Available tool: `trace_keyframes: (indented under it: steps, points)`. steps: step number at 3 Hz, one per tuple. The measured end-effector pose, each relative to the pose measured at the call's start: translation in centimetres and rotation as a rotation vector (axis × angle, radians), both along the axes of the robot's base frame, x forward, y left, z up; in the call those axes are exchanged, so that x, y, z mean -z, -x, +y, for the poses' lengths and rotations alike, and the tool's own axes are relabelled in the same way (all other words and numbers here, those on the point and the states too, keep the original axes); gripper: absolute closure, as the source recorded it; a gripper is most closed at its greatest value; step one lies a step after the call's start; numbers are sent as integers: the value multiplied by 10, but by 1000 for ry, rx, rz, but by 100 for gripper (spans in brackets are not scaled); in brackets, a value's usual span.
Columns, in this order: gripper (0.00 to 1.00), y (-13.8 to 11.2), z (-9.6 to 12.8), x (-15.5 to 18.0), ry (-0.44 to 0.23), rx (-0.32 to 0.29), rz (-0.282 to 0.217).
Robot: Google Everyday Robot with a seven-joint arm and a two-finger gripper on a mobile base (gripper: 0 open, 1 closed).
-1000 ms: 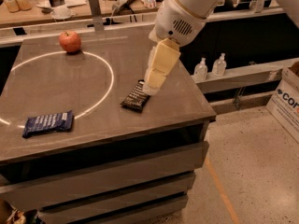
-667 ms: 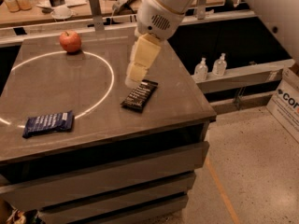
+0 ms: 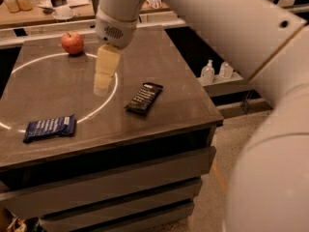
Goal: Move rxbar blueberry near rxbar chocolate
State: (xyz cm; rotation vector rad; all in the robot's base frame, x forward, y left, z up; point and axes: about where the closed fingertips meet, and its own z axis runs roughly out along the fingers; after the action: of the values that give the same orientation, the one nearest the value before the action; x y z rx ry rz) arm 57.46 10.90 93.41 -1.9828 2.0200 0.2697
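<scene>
The claw (image 3: 102, 85) has left its spot right over the rxbar chocolate (image 3: 144, 98) and swung left; it now hangs above the middle of the table (image 3: 164, 57), over the bright ring (image 3: 29, 64) of light on the top; this reads as the start of the reach for the rxbar blueberry (image 3: 49, 128), which lies untouched near the front left edge, well apart from the black bar. Nothing is carried in the claw; how far it stands open, I cannot tell. The grasp and the carry are probably both still to come.

The blue bar is flat and rectangular, its wrapper glossy and a little crinkled, with pale lettering; the black bar is the same flat shape, lying at a slant, with rows of white print. The table top is a smooth, dull grey-brown slab that catches reflections; a round red apple (image 3: 72, 43) sits at the back left.
</scene>
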Motion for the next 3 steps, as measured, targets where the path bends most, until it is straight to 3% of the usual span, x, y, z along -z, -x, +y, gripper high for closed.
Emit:
trace_keyframes:
  steps: [2,3]
  points:
    - [0,11,65,63,104,-64,10]
    - [0,29,91,93,157,-109,21]
